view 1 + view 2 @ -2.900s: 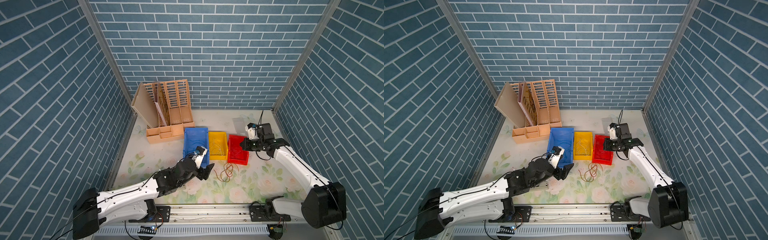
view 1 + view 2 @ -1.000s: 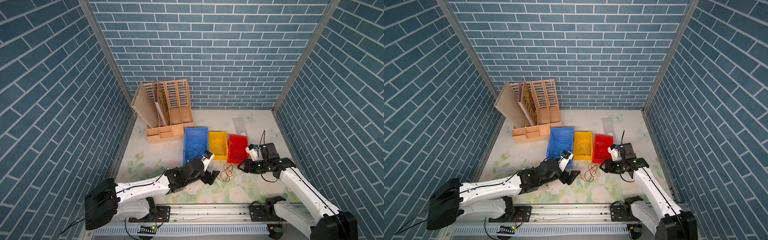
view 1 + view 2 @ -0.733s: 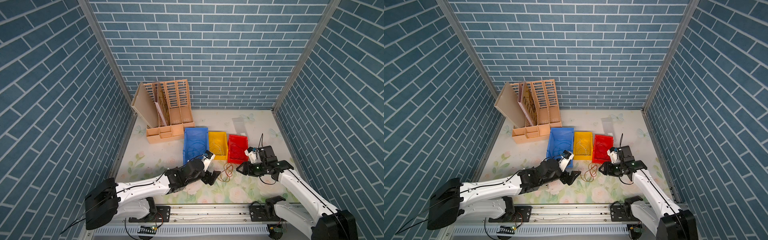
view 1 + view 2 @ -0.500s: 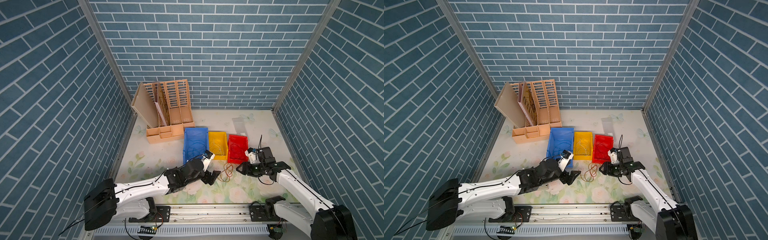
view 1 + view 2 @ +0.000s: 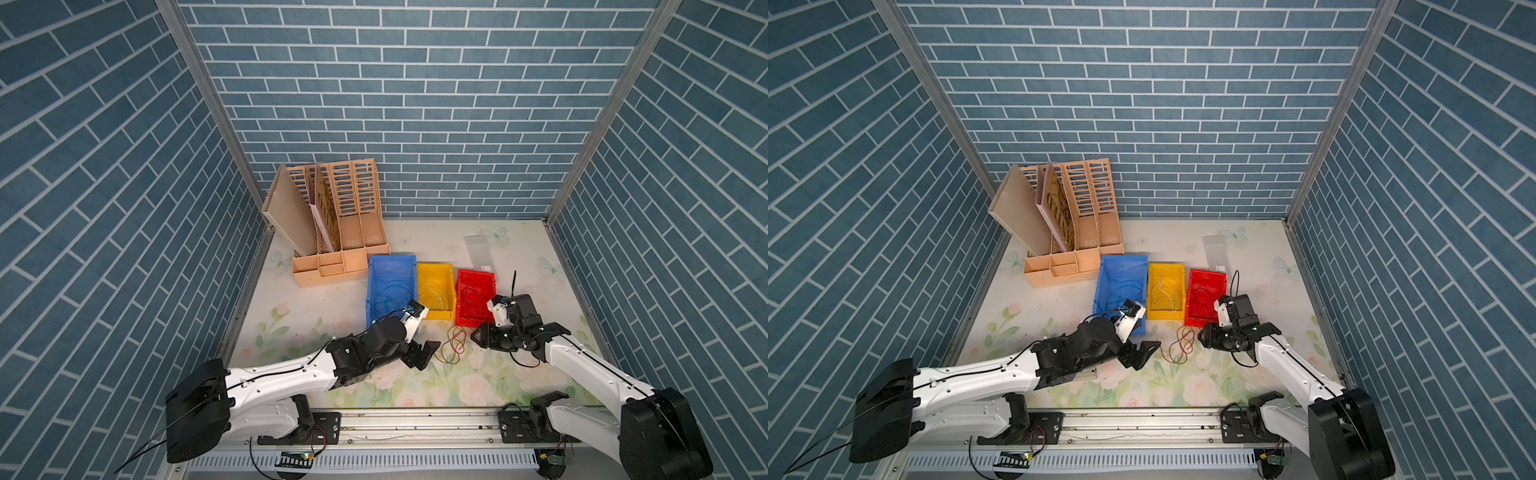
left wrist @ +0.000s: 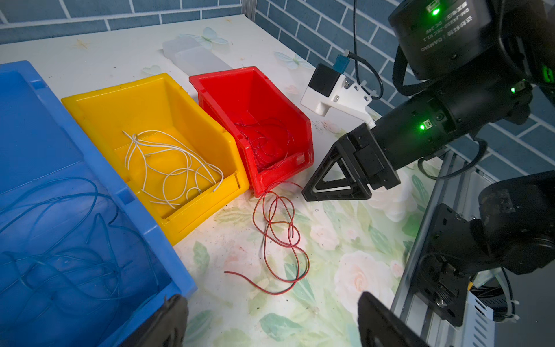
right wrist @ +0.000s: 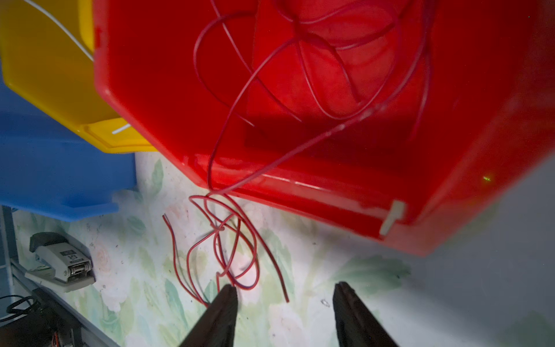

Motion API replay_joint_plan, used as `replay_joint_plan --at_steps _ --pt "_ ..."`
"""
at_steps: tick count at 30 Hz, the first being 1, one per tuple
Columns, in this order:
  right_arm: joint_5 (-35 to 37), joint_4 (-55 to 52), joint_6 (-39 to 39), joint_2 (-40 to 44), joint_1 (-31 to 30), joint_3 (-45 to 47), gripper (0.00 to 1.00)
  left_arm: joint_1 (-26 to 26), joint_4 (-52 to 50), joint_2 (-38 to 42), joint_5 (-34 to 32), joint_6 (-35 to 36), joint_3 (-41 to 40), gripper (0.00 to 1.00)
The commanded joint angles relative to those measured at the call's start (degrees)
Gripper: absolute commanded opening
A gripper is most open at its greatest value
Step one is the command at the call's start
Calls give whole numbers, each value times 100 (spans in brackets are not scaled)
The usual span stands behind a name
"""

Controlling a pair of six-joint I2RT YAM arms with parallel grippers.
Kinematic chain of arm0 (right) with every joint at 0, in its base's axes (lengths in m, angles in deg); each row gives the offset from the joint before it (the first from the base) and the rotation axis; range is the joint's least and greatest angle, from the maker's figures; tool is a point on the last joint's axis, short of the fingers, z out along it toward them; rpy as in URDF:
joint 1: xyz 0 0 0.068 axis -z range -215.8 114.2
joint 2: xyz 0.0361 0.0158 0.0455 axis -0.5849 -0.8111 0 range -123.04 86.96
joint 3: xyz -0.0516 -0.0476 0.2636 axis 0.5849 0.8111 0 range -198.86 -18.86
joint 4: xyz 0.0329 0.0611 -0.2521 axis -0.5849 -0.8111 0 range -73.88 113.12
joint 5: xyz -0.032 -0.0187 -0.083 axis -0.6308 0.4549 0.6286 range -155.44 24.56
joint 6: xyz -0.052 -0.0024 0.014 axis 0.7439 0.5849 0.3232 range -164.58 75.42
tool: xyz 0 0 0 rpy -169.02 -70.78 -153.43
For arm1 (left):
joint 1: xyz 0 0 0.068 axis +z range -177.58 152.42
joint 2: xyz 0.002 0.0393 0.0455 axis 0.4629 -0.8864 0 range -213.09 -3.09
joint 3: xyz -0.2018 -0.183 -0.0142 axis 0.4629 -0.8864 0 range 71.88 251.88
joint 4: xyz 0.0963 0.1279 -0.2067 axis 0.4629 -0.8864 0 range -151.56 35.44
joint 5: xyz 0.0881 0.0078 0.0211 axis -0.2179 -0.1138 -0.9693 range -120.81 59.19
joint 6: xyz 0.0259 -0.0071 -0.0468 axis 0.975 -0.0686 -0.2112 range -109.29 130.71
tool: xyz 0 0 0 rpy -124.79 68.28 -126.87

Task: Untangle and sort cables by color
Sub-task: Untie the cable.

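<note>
1. Now the sorting looks nearly done. Blue cables [image 6: 75, 240] lie in the blue bin [image 5: 392, 258], white cables [image 6: 171, 168] in the yellow bin [image 5: 434, 267], and red cables [image 6: 264, 135] in the red bin [image 5: 476, 274].
2. One loose cable [image 5: 453, 344] [image 5: 1180, 343], red and loopy, lies on the table [image 5: 291, 324]. It sits in the lower middle of both top views, just below the red bin. One strand seems to go up over the bin's front edge.
3. I think the step in hand is picking up this last bunch.
4. The right gripper [image 7: 285, 287] hangs low, just right of the bunch, and points left at it. Its jaws are half apart and hold nothing.
5. The left gripper [image 5: 426, 355] sits just left of the bunch. Its jaws are wide apart and hold nothing. The left arm [image 5: 291, 374] reaches long and low from the lower left.
6. Next, a gripper needs to go down onto the loops, pinch tight on the thin wire, lift it, and drop it in the red bin.
</note>
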Motion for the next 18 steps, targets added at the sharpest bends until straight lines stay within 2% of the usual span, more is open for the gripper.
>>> replay_joint_plan --at_steps 1,10,18 --pt "221 252 -122 -91 -52 96 53 -20 -26 125 -68 12 35 92" --pt "320 664 -177 -443 -118 175 42 -19 -92 136 -95 17 39 92" --pt "402 938 -241 -710 -209 158 37 -15 -114 224 -156 20 -38 92"
